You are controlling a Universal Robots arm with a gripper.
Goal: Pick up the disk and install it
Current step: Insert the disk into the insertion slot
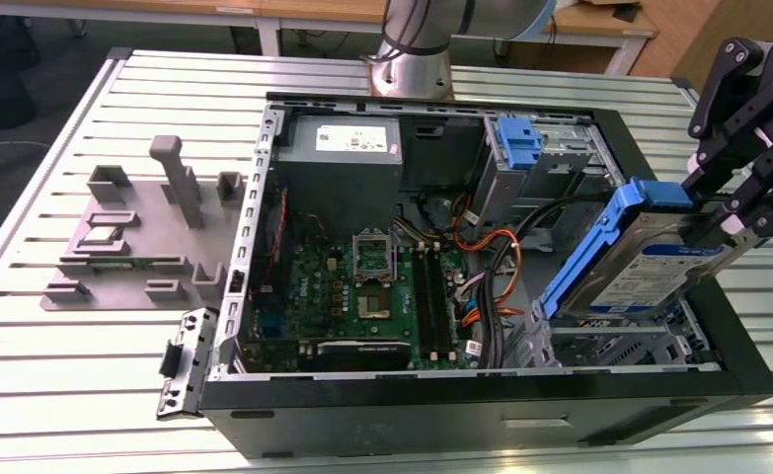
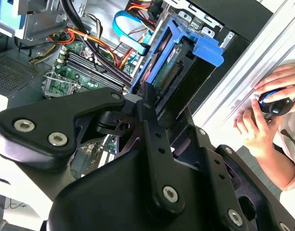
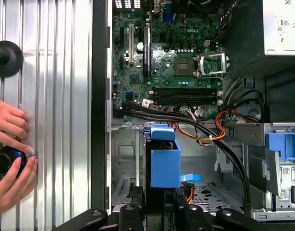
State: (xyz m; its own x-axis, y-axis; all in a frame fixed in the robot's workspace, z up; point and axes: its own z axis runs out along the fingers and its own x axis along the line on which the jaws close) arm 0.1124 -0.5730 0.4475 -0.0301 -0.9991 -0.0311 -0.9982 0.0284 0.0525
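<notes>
Gripper [image 1: 713,215] is clenched on the disk [image 1: 630,262], grabbing its upper end. In the exterior view that sits at 3 o'clock of the open computer case [image 1: 492,400].

Disk is steeply tilted with the label facing out. Its lower end dips toward the metal drive bay [image 1: 597,341] near the case's 4 o'clock corner. Can't tell if the lower edge touches the bay.

The first wrist view looks down the disk [image 3: 165,161] from the gripper [image 3: 157,207]: blue carrier is end-on, with bay sheet metal just beside it. The second wrist view has the blue handle [image 2: 200,48] and connector edge pointing into the case.

My read is that this is the seating step. To do it well:
- Square the disk to the bay before pushing, since this tilt looks likely to jam the rails.
- Mind the cables [image 1: 492,252], orange and black, just beside the bay toward the motherboard [image 1: 359,286]. They could get pinched.
- Keep the grip firm, go slow, and stop on any bind.

A person's hand [image 3: 10,144] rests on the worktop [image 3: 56,96] just outside the case wall, around a black knob. Keep the arm's swing away from it.
</notes>
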